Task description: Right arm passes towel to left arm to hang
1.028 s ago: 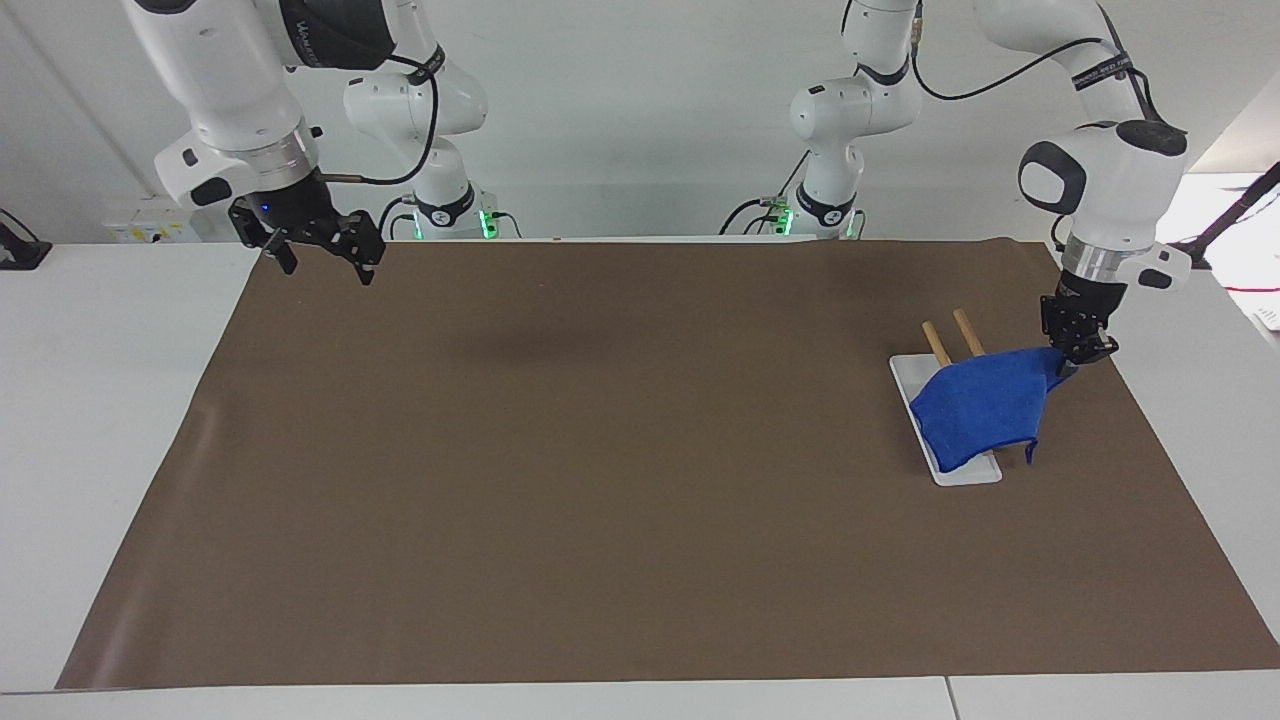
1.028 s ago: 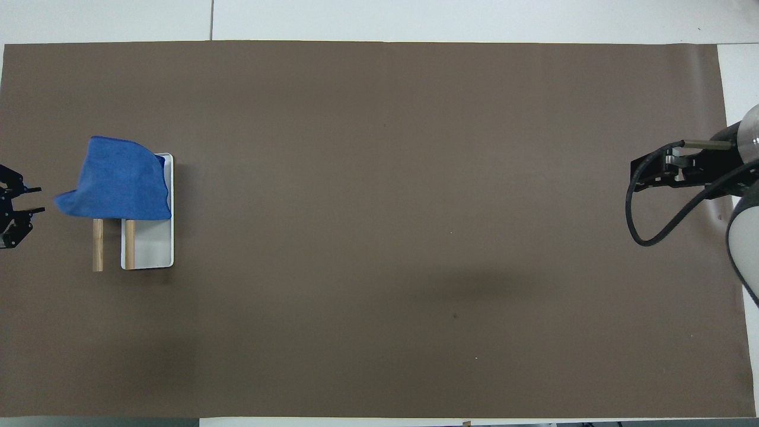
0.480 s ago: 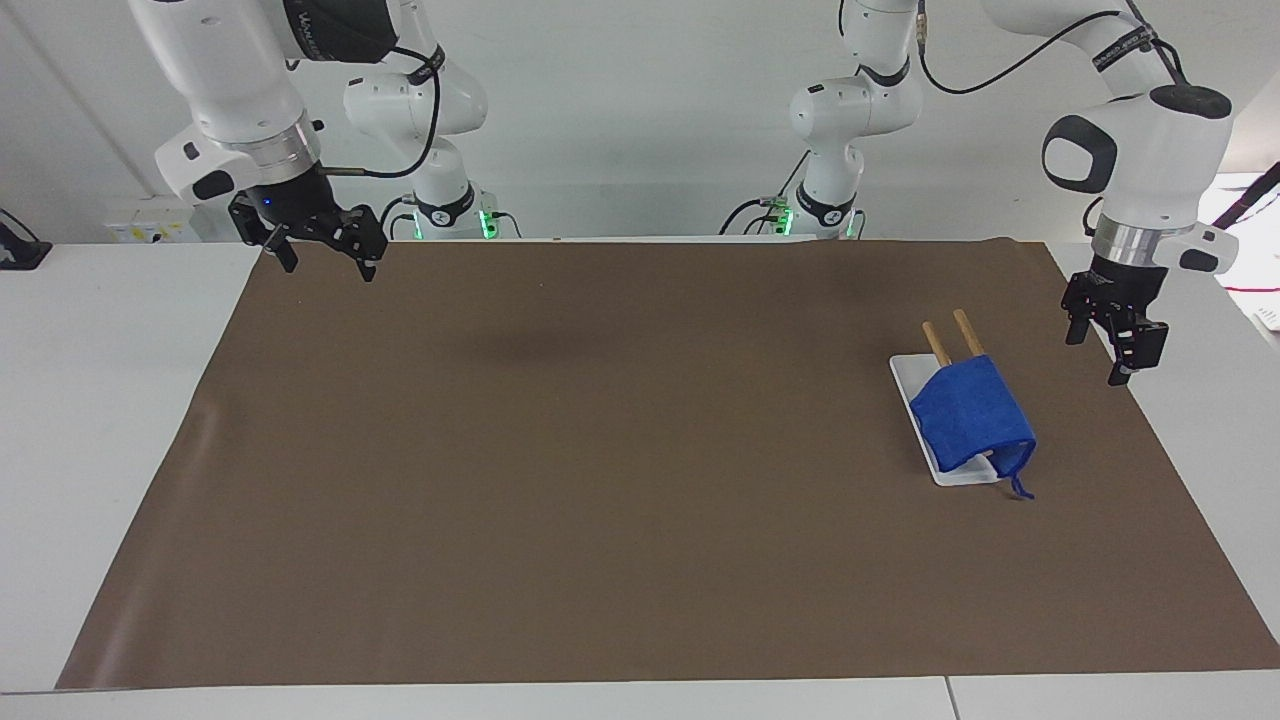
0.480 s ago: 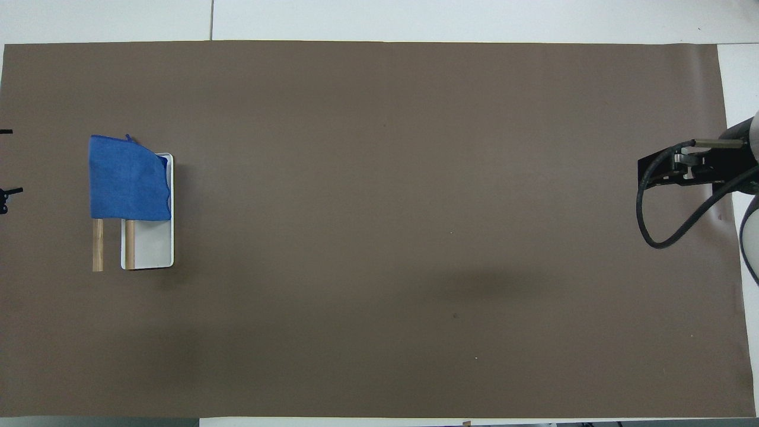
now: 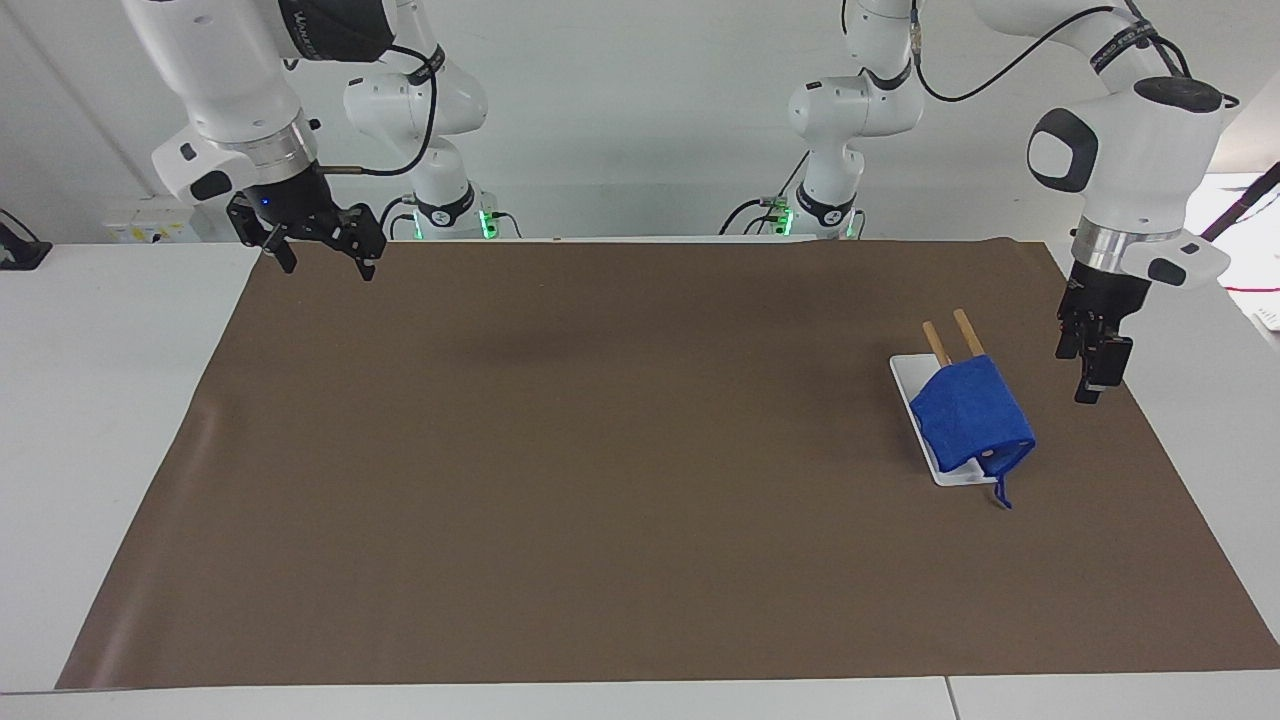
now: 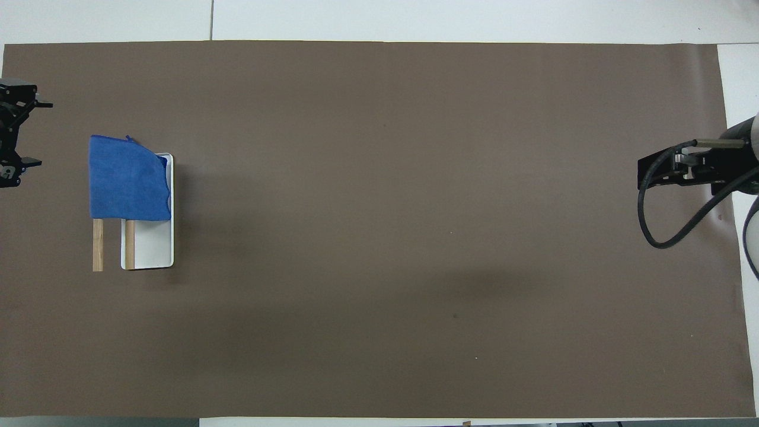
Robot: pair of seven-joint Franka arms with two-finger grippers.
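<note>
A: Going across the facing view. Right gripper [image 5: 320,245] hangs over the mat's [image 5: 600,480] corner nearest the robots at the right arm's end, fingers apart, holding nothing. It is waiting.

B: Middle of the mat?

A: Bare brown mat, nothing on it between the two arms.

B: And the towel?

A: Towel [image 5: 972,415] is draped over the two wooden rods [image 5: 962,333] of the rack, above its white base [image 5: 915,385], toward the left arm's end. Loop dangles off the corner farthest from the robots. A second ago the left gripper [image 5: 1090,365] was pinching a towel corner and pulling it out sideways; it has since let go, fingers apart, and lifted clear. The cloth has settled square on the rods.

B: So, status?

A: Judged: hanging done, only retreat left.

B: Room to move?

A: Left gripper is over the mat's edge, beside the rack and apart from it. Upward and away from the rack looks free. The rack is the only obstacle; a swing back toward it could snag the towel.
</note>
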